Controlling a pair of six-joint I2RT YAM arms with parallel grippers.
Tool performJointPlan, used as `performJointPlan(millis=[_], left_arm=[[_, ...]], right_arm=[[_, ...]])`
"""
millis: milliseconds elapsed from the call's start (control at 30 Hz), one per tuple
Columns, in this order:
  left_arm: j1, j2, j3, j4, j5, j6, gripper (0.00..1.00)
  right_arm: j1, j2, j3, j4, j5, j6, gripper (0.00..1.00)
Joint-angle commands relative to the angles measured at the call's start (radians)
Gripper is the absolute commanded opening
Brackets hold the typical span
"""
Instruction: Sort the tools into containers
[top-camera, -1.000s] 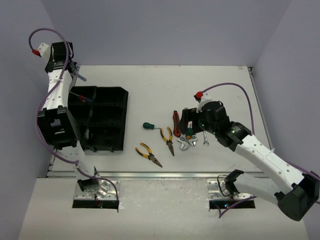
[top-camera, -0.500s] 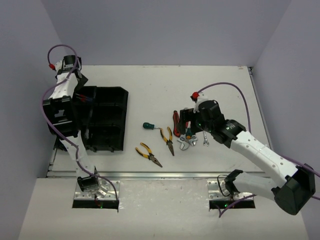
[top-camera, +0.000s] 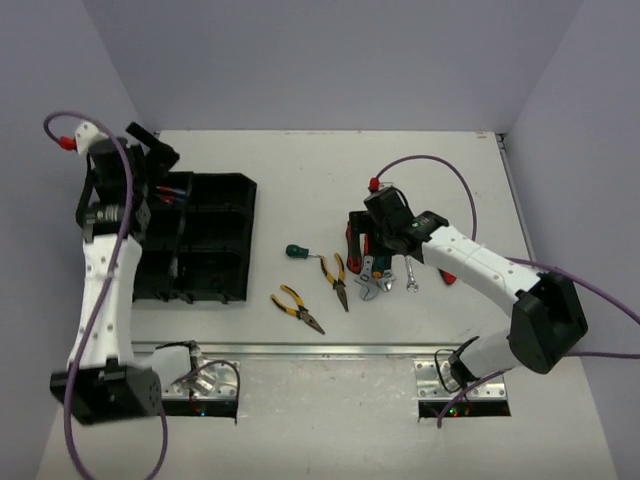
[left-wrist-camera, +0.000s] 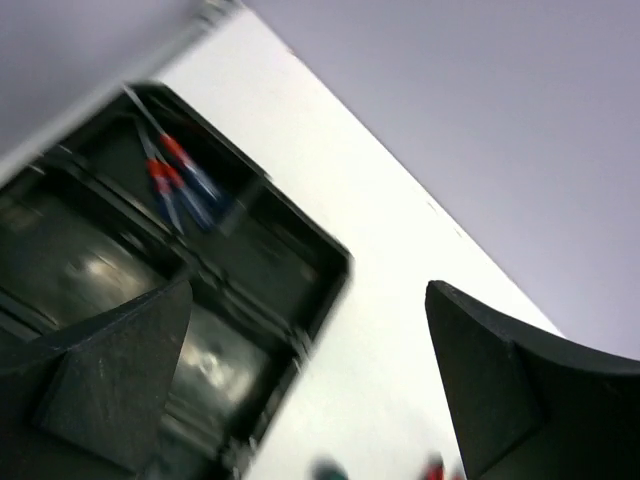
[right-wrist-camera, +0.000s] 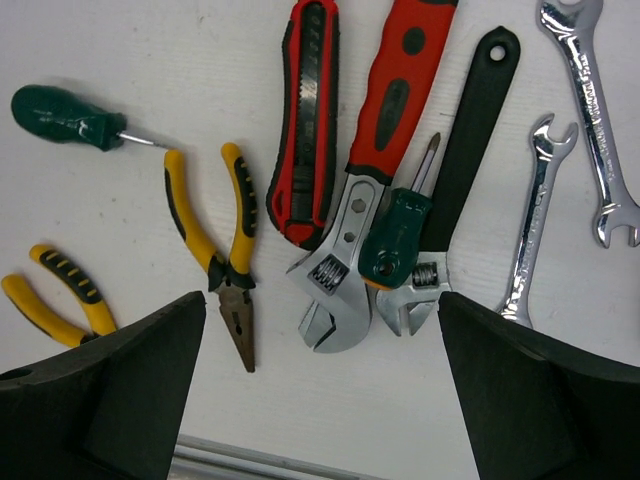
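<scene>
- Two at least of the tools, red-and-blue screwdrivers (left-wrist-camera: 172, 182), lie in the far-left compartment of the black tray (top-camera: 215, 262) at the left of the table (top-camera: 300, 160). They are too blurred to count surely.
- Left gripper (left-wrist-camera: 310, 290) hangs over that tray, fingers spread wide, nothing between them.
- Green screwdriver (right-wrist-camera: 62, 117) lies alone right of the tray. It looks light and stiff, and the round handle may roll, so pinch across the handle's middle.
- Small yellow pliers (right-wrist-camera: 62, 292) lie nearest, with long-nose yellow pliers (right-wrist-camera: 226, 240) just right of them. Both are probably head-heavy with handles that can swing, so grip close to the pivot.
- Red-and-black cutter (right-wrist-camera: 308, 110) has a light-looking body with ribbed sides. Mid-body should hold well.
- Red-handled adjustable wrench (right-wrist-camera: 385, 110) lies just beside the cutter and is likely the heaviest. Take its rubbery grip towards the head.
- Stubby green screwdriver (right-wrist-camera: 392, 245) rests over the two adjustable wrenches. It is short and light, and I judge it best lifted first.
- Black-handled adjustable wrench (right-wrist-camera: 475, 120) is stiff and head-heavy, its handle smoother.
- Right gripper (right-wrist-camera: 320, 300) hovers over this cluster, fingers well apart, holding nothing.
- Short silver wrench (right-wrist-camera: 530, 220) and long silver wrench (right-wrist-camera: 590, 110) lie right of the adjustable wrenches. They are thin, flat bare steel, probably slippery, so pinch across the narrow shank.
- No brand, label or writing can be read on any tool or on the tray.
</scene>
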Motion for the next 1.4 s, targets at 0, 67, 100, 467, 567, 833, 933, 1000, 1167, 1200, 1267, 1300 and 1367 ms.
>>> performJointPlan(millis=[0, 67, 100, 467, 567, 833, 933, 1000, 1167, 1200, 1267, 1300, 1367], left_arm=[[-0.241, -0.25, -0.255, 0.089, -0.001, 0.084, 1.0], [-0.297, -0.31, -0.325, 0.072, 0.003, 0.112, 1.0], [-0.311, -0.341, -0.344, 0.057, 0.018, 0.127, 1.0], [-0.38, -0.553, -0.491, -0.013, 0.003, 0.239, 1.0], [-0.382, -0.54, -0.492, -0.009, 0.033, 0.246, 1.0], [-0.417, -0.566, -0.504, 0.0, 0.034, 0.246, 1.0], [-0.421, -0.56, -0.505, 0.002, 0.036, 0.246, 1.0], [-0.421, -0.55, -0.504, 0.002, 0.042, 0.247, 1.0], [-0.426, -0.537, -0.504, 0.003, 0.049, 0.248, 1.0], [-0.427, -0.536, -0.505, 0.003, 0.049, 0.249, 1.0], [-0.428, -0.533, -0.505, 0.004, 0.053, 0.25, 1.0], [-0.429, -0.529, -0.505, 0.005, 0.056, 0.251, 1.0], [-0.431, -0.522, -0.503, 0.005, 0.058, 0.251, 1.0]], right_arm=[[-0.004, 0.071, 0.096, -0.044, 0.114, 0.058, 0.93], [-0.003, 0.102, 0.11, -0.062, 0.13, 0.068, 0.88], [-0.003, 0.115, 0.111, -0.063, 0.136, 0.064, 0.88], [-0.086, 0.138, 0.058, -0.092, 0.08, 0.0, 0.71], [-0.084, 0.146, 0.05, -0.104, 0.08, 0.041, 0.68], [-0.084, 0.233, 0.055, -0.072, 0.057, 0.092, 0.59], [-0.085, 0.29, 0.071, -0.064, 0.059, 0.124, 0.54], [-0.084, 0.328, 0.074, -0.061, 0.063, 0.141, 0.5], [-0.084, 0.362, 0.023, -0.014, 0.036, 0.176, 0.46], [-0.086, 0.368, 0.019, -0.005, 0.03, 0.178, 0.46], [-0.085, 0.381, 0.018, 0.0, 0.025, 0.179, 0.45], [-0.085, 0.388, 0.018, 0.004, 0.023, 0.179, 0.43], [-0.084, 0.393, 0.02, 0.01, 0.023, 0.173, 0.33]])
